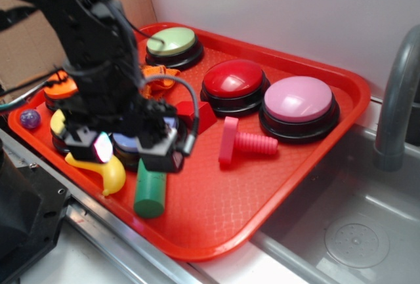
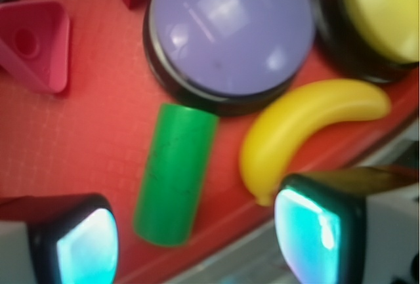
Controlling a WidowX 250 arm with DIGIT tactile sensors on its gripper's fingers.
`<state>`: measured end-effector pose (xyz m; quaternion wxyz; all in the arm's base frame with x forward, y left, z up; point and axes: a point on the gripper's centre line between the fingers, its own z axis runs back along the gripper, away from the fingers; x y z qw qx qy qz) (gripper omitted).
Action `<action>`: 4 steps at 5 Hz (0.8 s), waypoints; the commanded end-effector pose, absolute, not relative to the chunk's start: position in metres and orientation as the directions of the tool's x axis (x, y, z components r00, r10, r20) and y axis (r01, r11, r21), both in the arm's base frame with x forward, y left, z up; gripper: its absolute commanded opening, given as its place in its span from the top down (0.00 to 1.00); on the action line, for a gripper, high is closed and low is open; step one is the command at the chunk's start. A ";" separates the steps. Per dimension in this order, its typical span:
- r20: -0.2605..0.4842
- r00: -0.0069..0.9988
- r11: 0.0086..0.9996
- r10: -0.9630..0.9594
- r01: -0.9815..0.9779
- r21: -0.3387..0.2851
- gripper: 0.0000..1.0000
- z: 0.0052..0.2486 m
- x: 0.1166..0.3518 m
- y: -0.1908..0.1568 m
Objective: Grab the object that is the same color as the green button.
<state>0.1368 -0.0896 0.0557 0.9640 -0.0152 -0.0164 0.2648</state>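
The claw (image 2: 197, 238) hangs wide open and empty above the green cylinder (image 2: 174, 173), which lies flat on the red tray (image 2: 79, 146) between its fingers, nearer the left one. The banana (image 2: 308, 130) sits under the right finger, so closing off-center could pinch it or roll the smooth, scuffed cylinder. The matching green button (image 1: 172, 40), a glossy dome, sits well beyond.

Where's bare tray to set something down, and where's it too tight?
Free: front-right stretch of the red tray, bordered by the green cylinder, the pink bolt and the tray's front rim. Crowded: left side, where the open gripper hovers over the banana, blue button and yellow button.
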 end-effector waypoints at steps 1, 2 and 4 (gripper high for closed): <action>0.009 0.842 0.841 0.539 -0.538 -0.057 0.00 0.028 0.147 -0.099; 0.016 0.836 0.836 0.548 -0.547 -0.053 0.00 0.018 0.150 -0.100; 0.015 0.833 0.832 0.553 -0.551 -0.065 0.80 0.010 0.154 -0.101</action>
